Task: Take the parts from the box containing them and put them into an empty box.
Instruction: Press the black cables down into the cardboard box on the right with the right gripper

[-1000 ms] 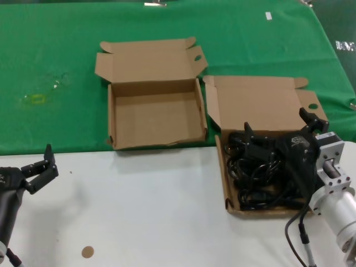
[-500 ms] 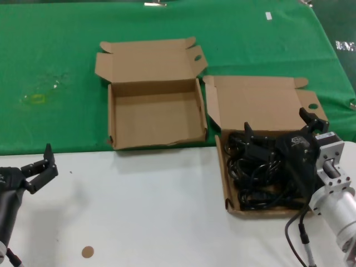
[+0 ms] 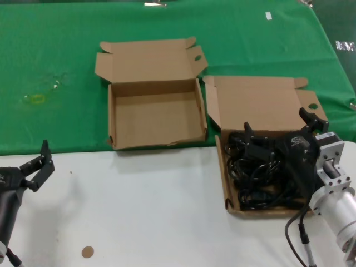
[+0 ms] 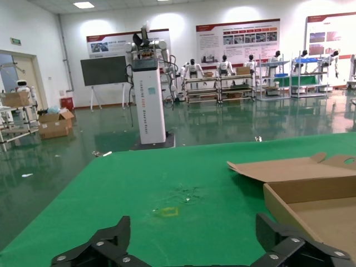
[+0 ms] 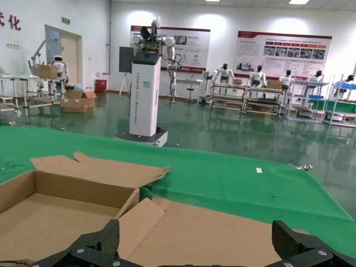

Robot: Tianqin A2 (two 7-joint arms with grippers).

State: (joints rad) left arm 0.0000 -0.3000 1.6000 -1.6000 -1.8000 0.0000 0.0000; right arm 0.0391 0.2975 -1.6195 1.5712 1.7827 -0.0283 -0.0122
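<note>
The black power cords (image 3: 261, 181) lie tangled in the straight-walled cardboard box (image 3: 226, 189) at the right, on the white table, its lid (image 3: 261, 103) open behind. The empty box (image 3: 156, 114) with a wavy front wall stands to its left on the green cloth. My right gripper (image 3: 277, 123) is open and hovers over the cords at the box's back, holding nothing. Its wrist view shows open fingers (image 5: 108, 233) over the lid (image 5: 211, 233) and the empty box (image 5: 44, 217). My left gripper (image 3: 36, 160) is open and empty at the table's left edge.
A green cloth (image 3: 55, 55) covers the back of the table, with a small yellow mark (image 3: 36, 99) on it. A small brown disc (image 3: 87, 252) lies on the white surface (image 3: 156, 211) near the front. The left wrist view shows the empty box's wall (image 4: 289, 208).
My left gripper has shifted slightly to the left. The right arm, the boxes and the cords have not moved.
</note>
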